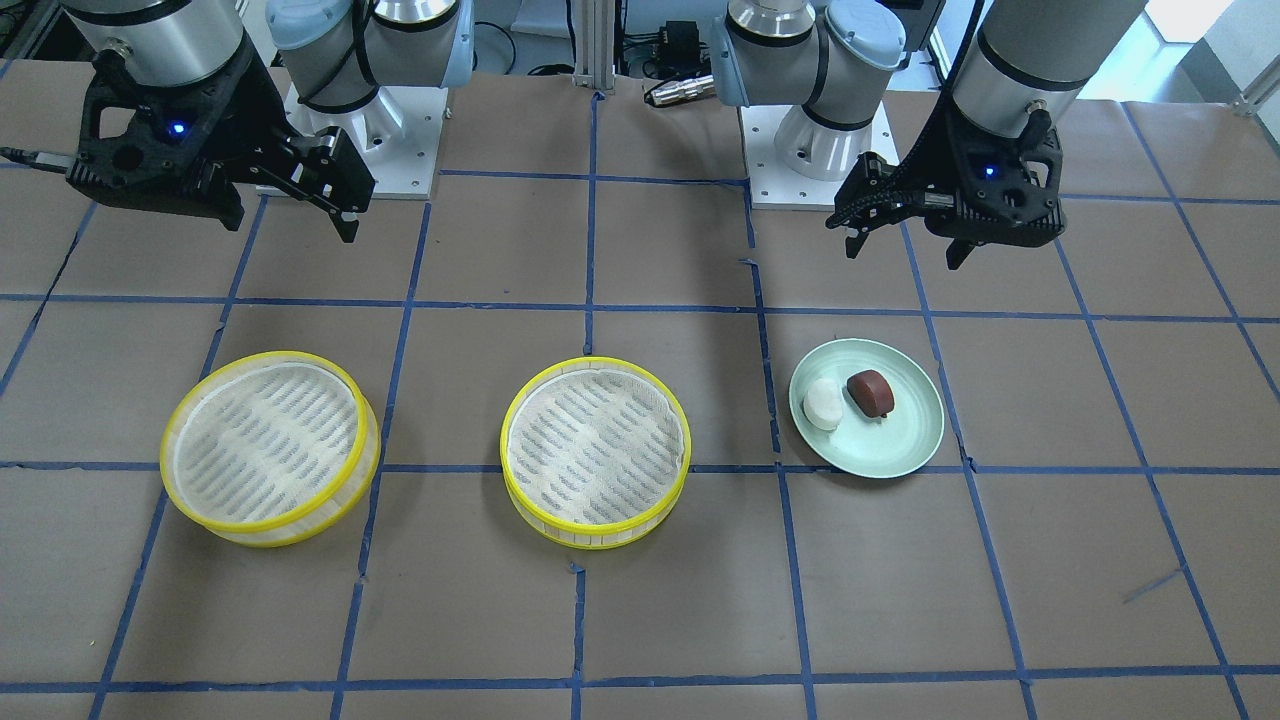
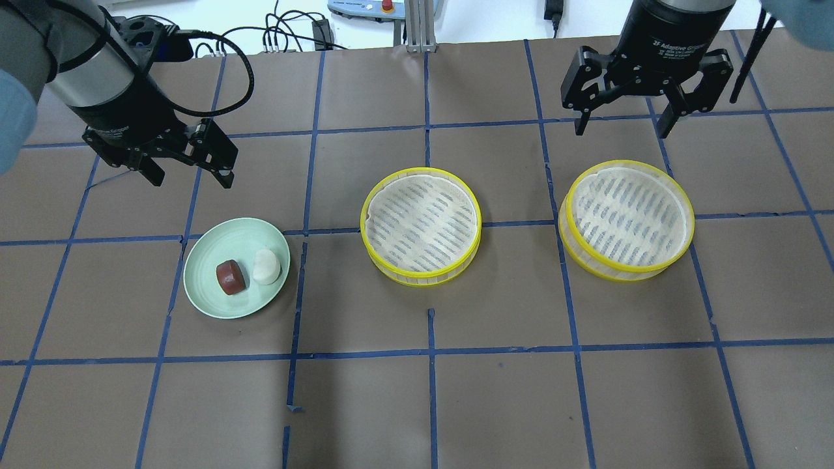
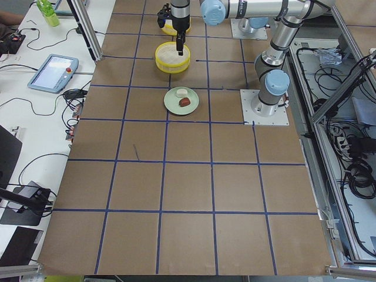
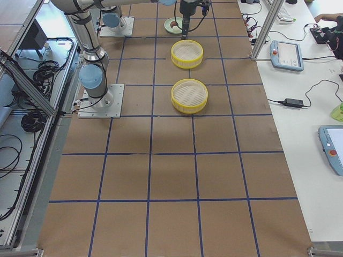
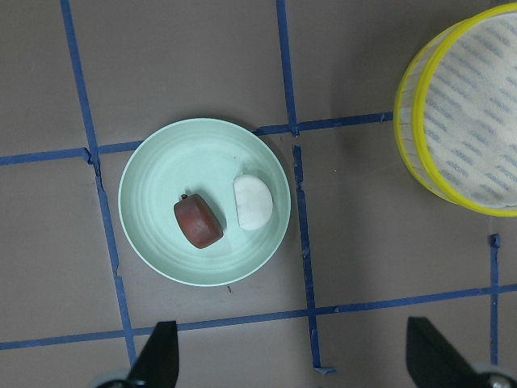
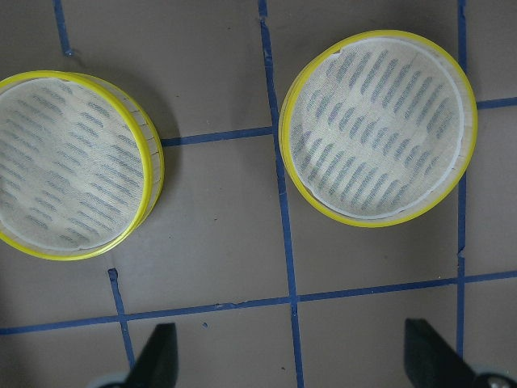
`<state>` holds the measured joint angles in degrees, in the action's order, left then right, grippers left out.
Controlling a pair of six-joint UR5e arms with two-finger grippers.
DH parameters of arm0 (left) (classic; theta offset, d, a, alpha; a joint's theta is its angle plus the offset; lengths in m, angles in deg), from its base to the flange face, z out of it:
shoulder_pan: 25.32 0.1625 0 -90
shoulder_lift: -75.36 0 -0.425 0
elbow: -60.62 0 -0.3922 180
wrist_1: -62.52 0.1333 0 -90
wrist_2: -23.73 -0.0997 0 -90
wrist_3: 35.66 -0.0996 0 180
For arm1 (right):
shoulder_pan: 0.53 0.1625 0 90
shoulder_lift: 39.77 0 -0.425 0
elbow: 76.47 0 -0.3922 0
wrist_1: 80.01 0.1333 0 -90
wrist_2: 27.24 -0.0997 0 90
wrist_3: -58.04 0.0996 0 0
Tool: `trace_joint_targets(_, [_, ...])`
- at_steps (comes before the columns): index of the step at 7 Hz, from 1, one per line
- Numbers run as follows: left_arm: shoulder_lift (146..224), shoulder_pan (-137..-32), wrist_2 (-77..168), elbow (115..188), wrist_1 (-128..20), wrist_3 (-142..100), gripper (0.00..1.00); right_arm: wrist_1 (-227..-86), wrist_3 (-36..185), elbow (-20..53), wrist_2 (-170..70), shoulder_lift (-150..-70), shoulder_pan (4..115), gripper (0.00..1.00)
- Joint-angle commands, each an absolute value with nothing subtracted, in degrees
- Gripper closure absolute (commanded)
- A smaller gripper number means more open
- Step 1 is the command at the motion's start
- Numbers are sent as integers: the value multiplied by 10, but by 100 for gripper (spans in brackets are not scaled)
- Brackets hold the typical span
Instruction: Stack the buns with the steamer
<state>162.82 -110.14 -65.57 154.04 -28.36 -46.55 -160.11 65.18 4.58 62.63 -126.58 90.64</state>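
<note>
White bun (image 2: 266,267) and brown bun (image 2: 230,277) are lying smooth on our round green plate (image 2: 221,244), beside yellow-rimmed, slatted mid steamer (image 2: 421,226) and end steamer (image 2: 627,219). Left gripper (image 2: 192,181) and right gripper (image 2: 621,131) are hanging released.

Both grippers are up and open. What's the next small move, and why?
Probably bring the right gripper down toward the end steamer: it hangs open near that steamer, and the middle steamer is empty.

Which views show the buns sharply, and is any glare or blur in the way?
Left wrist view: white bun and brown bun sharp, evenly lit, only the left fingers at the bottom edge blurred. Overhead view: sharp, soft shadows. Exterior left view: buns tiny, little detail.
</note>
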Motion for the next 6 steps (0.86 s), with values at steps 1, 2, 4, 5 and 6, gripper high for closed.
trace_joint_targets(1, [1627,-1102,-657,1540,-286,-460,0,-1615,651,89,675,-1260,904,0])
trace_joint_targets(2, [1626,-1103,-657,1540,-287,-448,0,-1651,644,122,673,-1258,894,0])
trace_joint_targets(4, [1626,-1103,-655,1540,-286,-452,0,-1779,506,212,672,-1240,813,0])
trace_joint_targets(5, [1639,-1106,-655,1546,-284,-450,0,-1857,454,259,671,-1226,764,0])
trace_joint_targets(6, [1649,-1106,-653,1564,-254,-452,0,-1918,386,289,670,-1205,732,0])
